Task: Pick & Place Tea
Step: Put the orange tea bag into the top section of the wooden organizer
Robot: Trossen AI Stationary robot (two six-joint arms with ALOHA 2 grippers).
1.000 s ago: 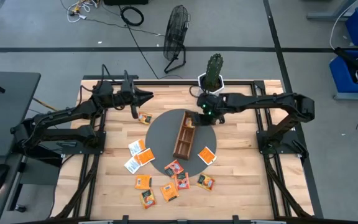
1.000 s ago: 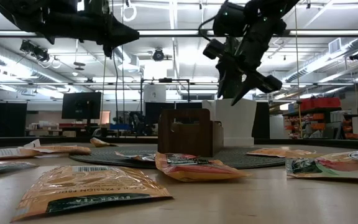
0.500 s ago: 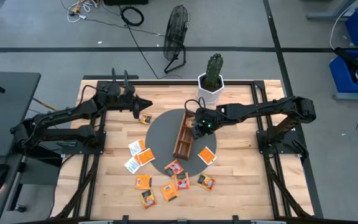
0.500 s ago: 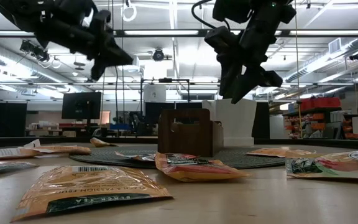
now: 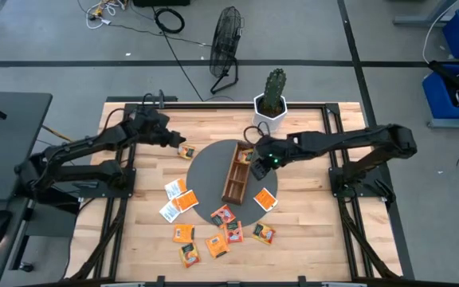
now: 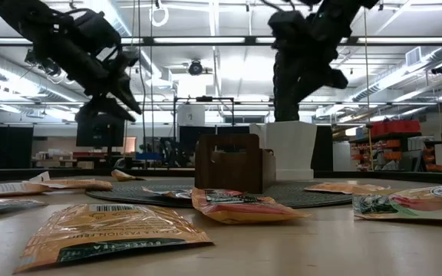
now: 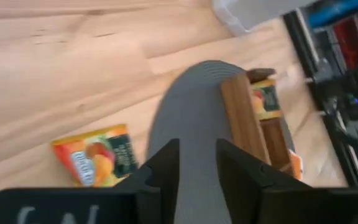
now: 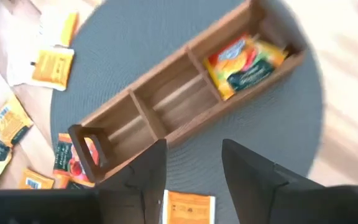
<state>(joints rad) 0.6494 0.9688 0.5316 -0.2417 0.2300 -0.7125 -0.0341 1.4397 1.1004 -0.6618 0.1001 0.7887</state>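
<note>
Several orange tea sachets (image 5: 216, 239) lie flat on the wooden table near its front edge, and two lie on the round grey mat (image 5: 209, 171). One sachet (image 8: 244, 59) sits in the far end compartment of the wooden tray (image 5: 236, 172). My left gripper (image 7: 197, 163) hovers open, slanting down, just beside a lone sachet (image 7: 95, 163) at the mat's far left rim, with nothing between its fingers. My right gripper (image 8: 194, 167) hangs open above the tray's far half, and nothing is between its fingers either.
A white pot with a cactus (image 5: 273, 100) stands at the table's far edge behind the tray. A white-and-orange sachet (image 5: 265, 199) lies on the mat's right near rim. Bare wood spreads along both sides of the mat.
My left gripper has come down from high above the far left corner toward the lone sachet by the mat, rolling and tipping its fingers downward. My right gripper has stayed above the tray's far half, rising a little and rolling.
</note>
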